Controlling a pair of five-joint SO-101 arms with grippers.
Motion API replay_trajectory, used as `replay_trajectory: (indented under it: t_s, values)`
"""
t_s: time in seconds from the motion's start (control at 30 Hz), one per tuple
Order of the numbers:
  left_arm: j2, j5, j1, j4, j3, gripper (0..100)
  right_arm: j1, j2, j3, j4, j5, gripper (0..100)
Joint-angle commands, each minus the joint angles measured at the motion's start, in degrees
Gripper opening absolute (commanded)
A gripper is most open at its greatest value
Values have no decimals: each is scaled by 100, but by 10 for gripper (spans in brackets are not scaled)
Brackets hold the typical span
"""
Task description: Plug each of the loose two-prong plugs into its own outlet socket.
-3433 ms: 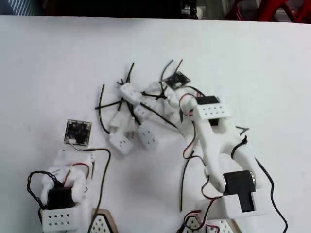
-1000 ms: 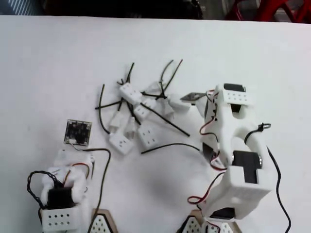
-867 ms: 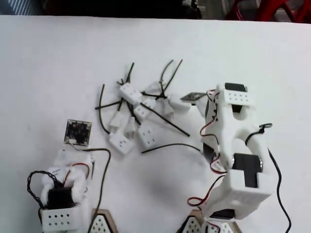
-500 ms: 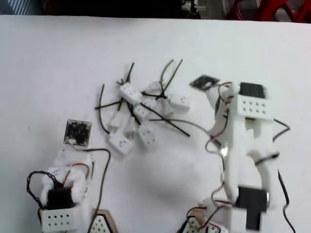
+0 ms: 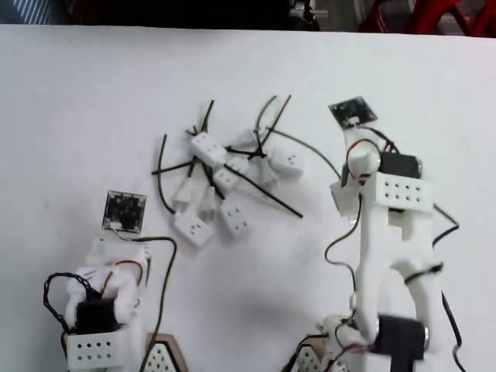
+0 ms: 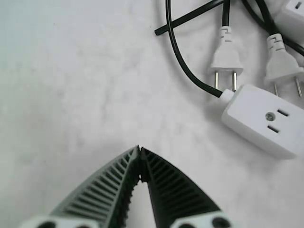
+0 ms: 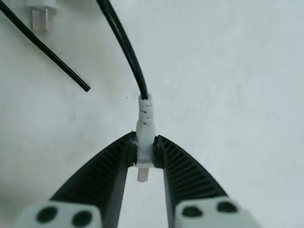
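- Nearest, at the left arm: left end effector pressed together on nothing, over bare counter.
- Just beyond it, in the left wrist view: loose plug and second loose plug, both white, prongs aimed at a white outlet socket, just beside it, not inserted.
- At the right arm: right end effector pinching a white held plug by its body, one prong poking out behind the fingers, black cord leading away.
- Farther out, from the high view: that cord stretched from the right arm to the tangled pile of plugs and sockets mid-counter; grip itself hidden there beneath the arm.
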Motion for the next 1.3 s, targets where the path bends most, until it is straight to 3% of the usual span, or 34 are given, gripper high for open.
replay_trajectory:
  t_s: [0.0, 0.23, 0.37, 0.73, 1.03, 1.27]
  values:
    - [-22, -53, 13, -88, -18, 24, 22, 620, -9, -268, -79, 17]
    - [-22, -53, 13, -88, -18, 24, 4, 2141, -598, -189, -79, 23]
    - [-22, -53, 13, -88, -18, 24, 4, 2677, -1169, 356, -88, 91]
    - [-22, -53, 13, -88, -18, 24, 4, 2897, -1547, 831, 211, 17]
    - [-22, -53, 13, -97, -18, 24, -4, 1024, -1626, 1982, 220, 17]
    - [-22, -18, 57, -141, -554, 24, -347, -637, -1618, 2607, -853, 17]
